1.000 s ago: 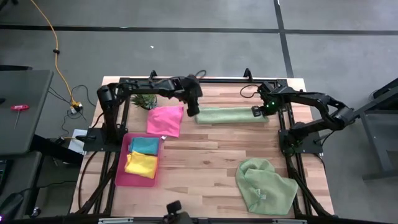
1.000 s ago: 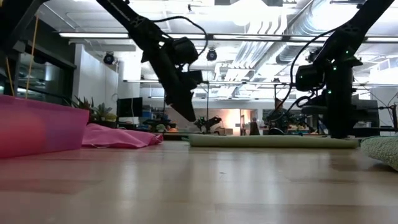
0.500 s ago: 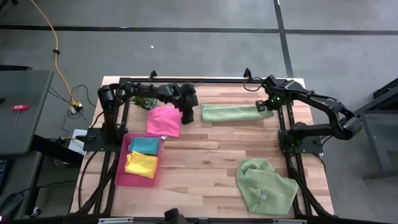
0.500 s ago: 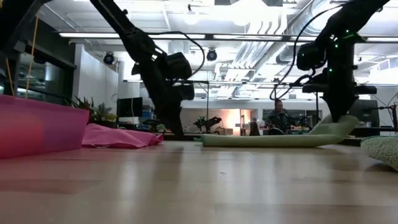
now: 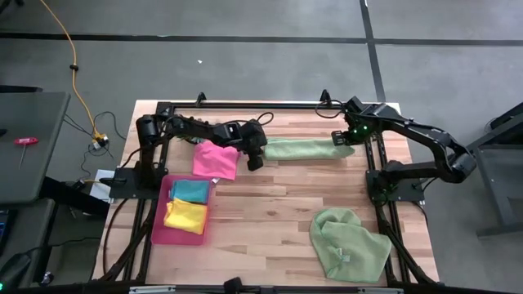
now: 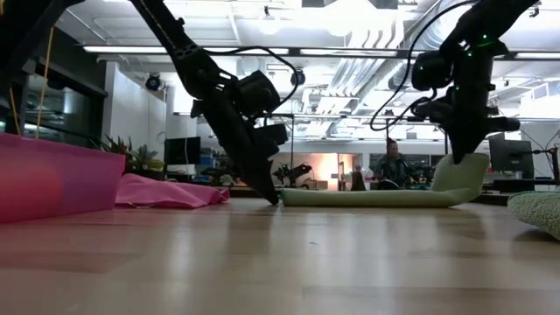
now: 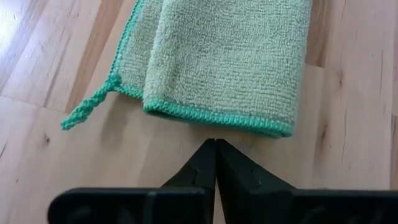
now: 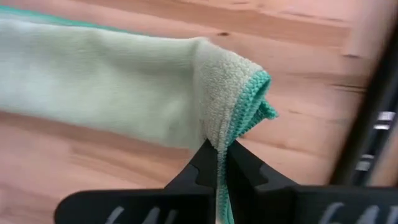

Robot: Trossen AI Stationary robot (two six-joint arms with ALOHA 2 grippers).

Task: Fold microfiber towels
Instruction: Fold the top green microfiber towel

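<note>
- Overhead strip lights and an open workshop sit behind the wooden desk [image 5: 270, 204], where your two arms work the far edge.
- Your left hand [image 7: 215, 149] has snapped fully closed, but the wrist view shows its tips pressed together on bare wood just short of the folded pale green towel [image 5: 301, 149]: it has hold of nothing.
- Your right hand [image 8: 219, 155] is closed on that towel's other end, pinching the teal-stitched corner and lifting it clear of the desk, as the low view shows.
- Compared with a second ago, the left hand has gone from open above the towel's end to shut down at the desk beside it; the right end, then lying flat, now curls upward.
- My reading: the fold is under way from one side. With the right end gripped, you can carry it over toward the left; the left hand can stay shut where it is.
- Elsewhere, the hot pink towel [image 5: 216, 158] lies just beside the left hand, the teal towel [image 5: 190, 190] and yellow towel [image 5: 186, 216] sit folded in the pink tray [image 5: 160, 214], and a second pale green towel [image 5: 347, 243] waits crumpled at the near right.
</note>
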